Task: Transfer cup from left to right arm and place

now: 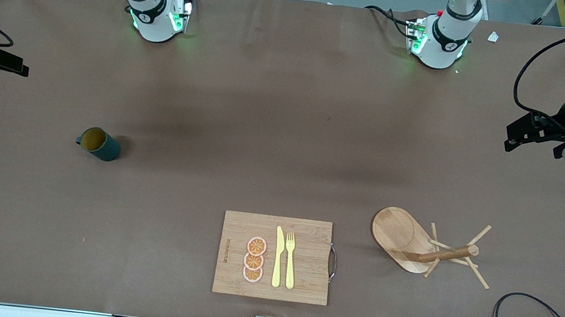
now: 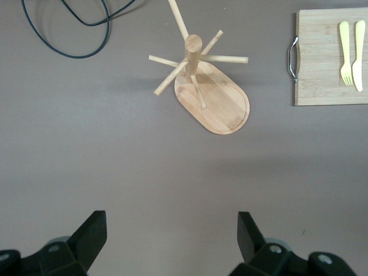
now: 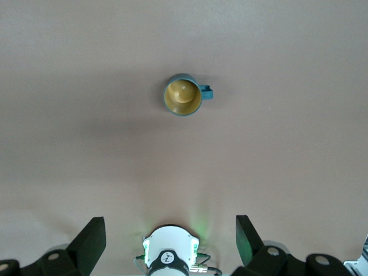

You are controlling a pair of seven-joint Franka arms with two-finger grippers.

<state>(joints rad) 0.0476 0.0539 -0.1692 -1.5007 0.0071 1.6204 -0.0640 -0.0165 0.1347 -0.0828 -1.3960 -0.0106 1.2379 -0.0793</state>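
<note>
Both hands, left and right, hang wide over bare table; the cup stands upright, holding nothing.

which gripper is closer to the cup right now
Right. The right gripper hangs open high over the table with the cup below it; the left gripper, also open, waits above the peg rack.

A small dark teal cup with a tan-orange inside and a small side handle stands upright on the brown table. The right gripper hangs high over the table, its 2 black fingers spread wide apart, holding nothing. A white robot base with green lights shows between them.
</note>
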